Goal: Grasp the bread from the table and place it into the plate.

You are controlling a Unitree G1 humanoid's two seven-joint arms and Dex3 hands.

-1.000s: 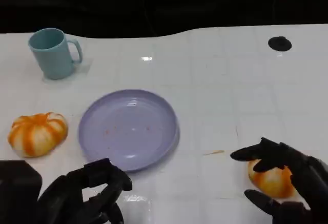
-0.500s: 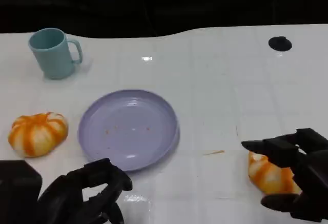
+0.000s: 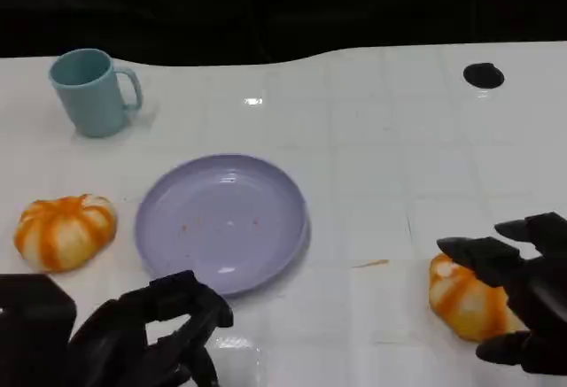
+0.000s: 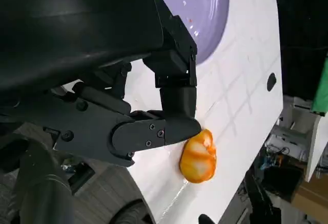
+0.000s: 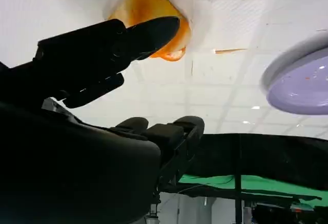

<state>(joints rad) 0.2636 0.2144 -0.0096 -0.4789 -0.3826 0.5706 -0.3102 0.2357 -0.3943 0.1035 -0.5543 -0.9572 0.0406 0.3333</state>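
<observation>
An orange-and-white bread roll (image 3: 462, 301) lies on the white table at the front right. My right hand (image 3: 523, 303) is around its right side, fingers spread above and below it, not clamped. In the right wrist view the fingers (image 5: 107, 47) reach over the roll (image 5: 134, 9). The lilac plate (image 3: 221, 223) sits left of centre, holding only crumbs. A second striped roll (image 3: 64, 230) lies at the far left. My left hand (image 3: 151, 338) hovers low at the front left, fingers loosely bent and holding nothing. The left wrist view shows that hand (image 4: 154, 116), the plate (image 4: 205, 8) and the right-side roll (image 4: 199, 156).
A teal mug (image 3: 91, 92) stands at the back left. A small black spot (image 3: 483, 74) marks the table at the back right. The table's far edge meets a dark background. Open white tabletop lies between the plate and the right-side roll.
My right hand has drawn to the right, so its fingers cover less of the roll and more of the roll shows. The left hand, plate and roll stay put.
</observation>
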